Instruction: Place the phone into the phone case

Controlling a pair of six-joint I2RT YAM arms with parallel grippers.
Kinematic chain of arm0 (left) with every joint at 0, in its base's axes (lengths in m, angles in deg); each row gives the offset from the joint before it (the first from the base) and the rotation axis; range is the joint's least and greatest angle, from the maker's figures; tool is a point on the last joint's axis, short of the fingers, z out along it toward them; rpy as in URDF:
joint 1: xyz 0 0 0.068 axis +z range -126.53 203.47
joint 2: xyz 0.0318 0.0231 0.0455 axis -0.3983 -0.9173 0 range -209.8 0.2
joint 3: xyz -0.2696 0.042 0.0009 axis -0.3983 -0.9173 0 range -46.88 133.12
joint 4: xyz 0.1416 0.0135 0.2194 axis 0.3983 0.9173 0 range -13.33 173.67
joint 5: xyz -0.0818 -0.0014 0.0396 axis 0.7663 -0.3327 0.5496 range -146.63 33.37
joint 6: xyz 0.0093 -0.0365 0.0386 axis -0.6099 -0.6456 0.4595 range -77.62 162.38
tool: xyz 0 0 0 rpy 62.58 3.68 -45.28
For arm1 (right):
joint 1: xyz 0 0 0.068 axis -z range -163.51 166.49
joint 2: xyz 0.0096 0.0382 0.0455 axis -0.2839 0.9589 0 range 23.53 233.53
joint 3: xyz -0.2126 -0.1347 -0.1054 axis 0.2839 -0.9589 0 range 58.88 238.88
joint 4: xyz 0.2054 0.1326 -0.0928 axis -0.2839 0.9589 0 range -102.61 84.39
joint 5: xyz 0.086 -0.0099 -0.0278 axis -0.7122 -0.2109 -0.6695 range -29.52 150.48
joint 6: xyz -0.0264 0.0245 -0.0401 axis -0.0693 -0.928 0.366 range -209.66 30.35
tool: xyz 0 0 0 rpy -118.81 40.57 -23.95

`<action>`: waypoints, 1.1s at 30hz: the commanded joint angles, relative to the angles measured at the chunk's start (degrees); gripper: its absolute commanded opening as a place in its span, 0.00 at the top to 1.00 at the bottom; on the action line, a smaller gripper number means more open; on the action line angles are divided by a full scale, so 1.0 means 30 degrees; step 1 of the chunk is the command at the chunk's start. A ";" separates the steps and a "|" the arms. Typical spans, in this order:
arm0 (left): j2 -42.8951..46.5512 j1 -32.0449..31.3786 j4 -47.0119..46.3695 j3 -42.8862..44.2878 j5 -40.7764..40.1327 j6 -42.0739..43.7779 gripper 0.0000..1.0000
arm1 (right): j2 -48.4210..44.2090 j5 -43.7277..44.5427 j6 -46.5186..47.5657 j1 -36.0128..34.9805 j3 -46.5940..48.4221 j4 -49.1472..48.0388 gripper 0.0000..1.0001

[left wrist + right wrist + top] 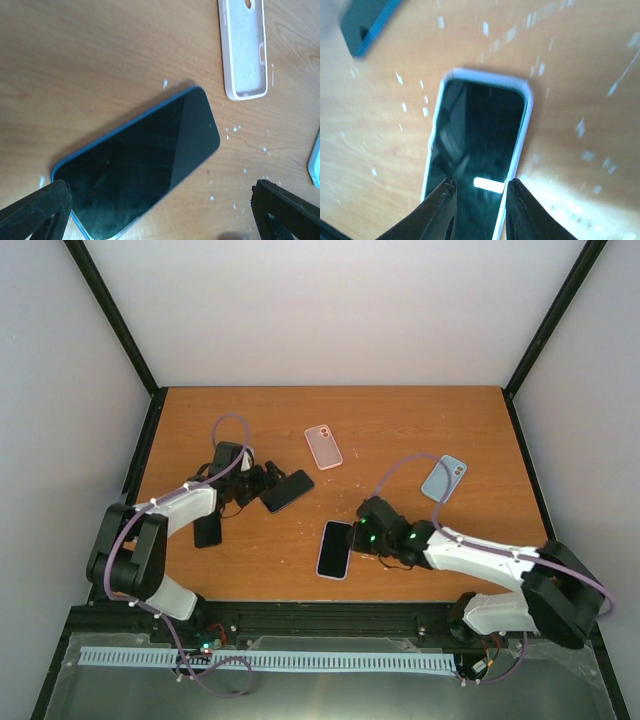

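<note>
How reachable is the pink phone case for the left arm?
Probably yes: the pink phone case lies beyond the open left tool, bare table between; the blue-rimmed phone sits beside that path, not across it.

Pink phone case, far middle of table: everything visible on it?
The pale pink, round-cornered phone case lies flat on the brown wooden table, open side up and empty. It looks matte, like soft plastic, with a raised rim, a camera cutout at one end and a small slot in one side wall. It sits apart from the dark blue-edged phone nearer the arms. Only the table touches it.
</note>
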 commanded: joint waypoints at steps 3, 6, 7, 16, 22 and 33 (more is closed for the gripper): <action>-0.1479 0.0152 -0.1026 0.1932 -0.3010 0.2391 0.02 | -0.1948 0.0008 0.3706 0.4396 0.0824 0.0134 0.69; -0.2144 0.0167 -0.0832 0.2627 -0.3797 0.3117 0.02 | -0.1366 0.0173 0.4671 0.7355 0.1428 0.0537 0.70; -0.2359 0.0180 -0.0780 0.2895 -0.3665 0.3302 0.01 | -0.0955 0.0132 0.5050 0.8425 0.1709 0.0597 0.71; -0.4056 0.0182 -0.0374 0.4088 -0.3103 0.4006 0.01 | 0.2833 0.1150 0.6990 1.5104 0.4400 0.1541 0.74; -0.5230 0.0181 0.0742 0.4895 -0.3267 0.4299 0.02 | 0.4063 -0.0095 0.7611 1.8193 0.4889 0.1276 0.72; -0.5681 0.0163 0.0815 0.4155 -0.1223 0.3883 0.04 | 0.5944 -0.0895 0.7485 1.9378 0.4392 0.0315 0.68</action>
